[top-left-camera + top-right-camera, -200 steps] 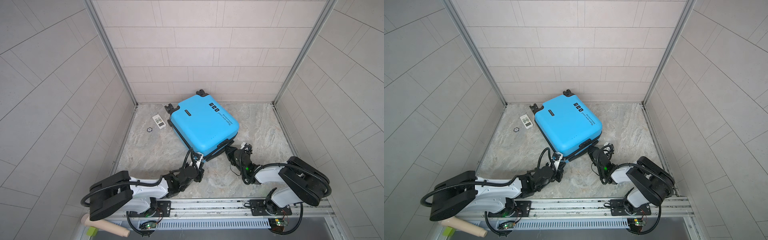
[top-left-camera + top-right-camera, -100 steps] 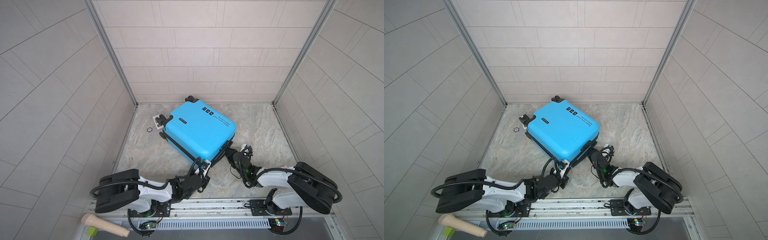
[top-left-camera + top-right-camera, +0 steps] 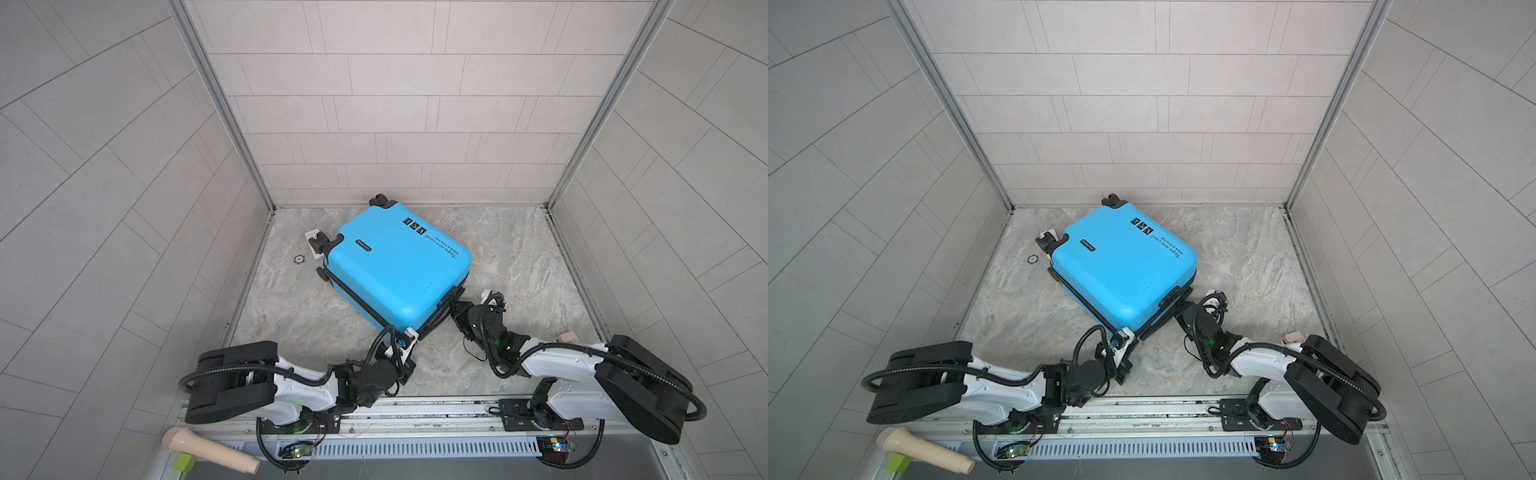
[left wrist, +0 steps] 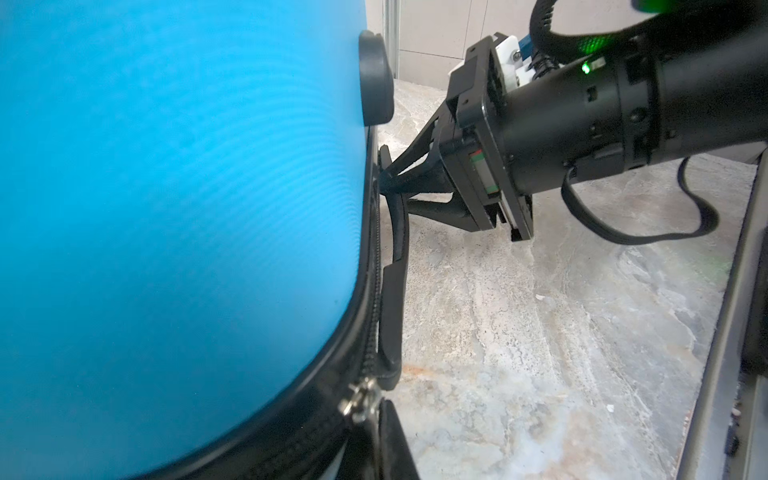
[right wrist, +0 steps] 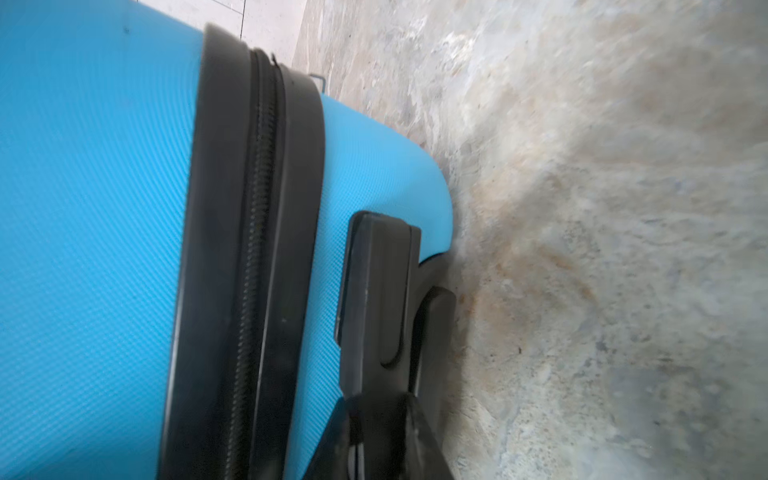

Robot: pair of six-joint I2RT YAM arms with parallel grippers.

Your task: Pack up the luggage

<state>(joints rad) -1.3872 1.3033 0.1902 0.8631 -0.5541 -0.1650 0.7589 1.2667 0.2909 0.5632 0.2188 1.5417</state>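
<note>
1. Luggage (image 3: 399,270): lies flat on the counter (image 3: 519,257), toward the back left, lid down and both shells together, with the wheels (image 3: 380,201) toward the back wall.
2. Zipper band (image 5: 253,249): looks closed along the stretch shown in the right wrist view, with the zipper pull (image 4: 358,401) at the near corner. Cannot tell whether closed all the way around.
3. Handle (image 4: 395,257): clamped by the right gripper (image 4: 388,183), low at the near right side of the shell.
4. Left gripper (image 3: 401,341): closed together, right at the near corner beside the zipper pull. Probably pinching it, but cannot see the contact itself.
5. Outside the luggage: a small white item (image 3: 312,241) at a wheel on the far left corner, seemingly touching it, and a small round piece (image 3: 298,258) just beside, on the counter. Cannot tell if meant to go inside.
6. Judged progress: late. Apparently done: filling and lowering the lid. Probably left to do: drawing the zipper to its end, then releasing both grips. More to do in case of the two small things belonging inside.
</note>
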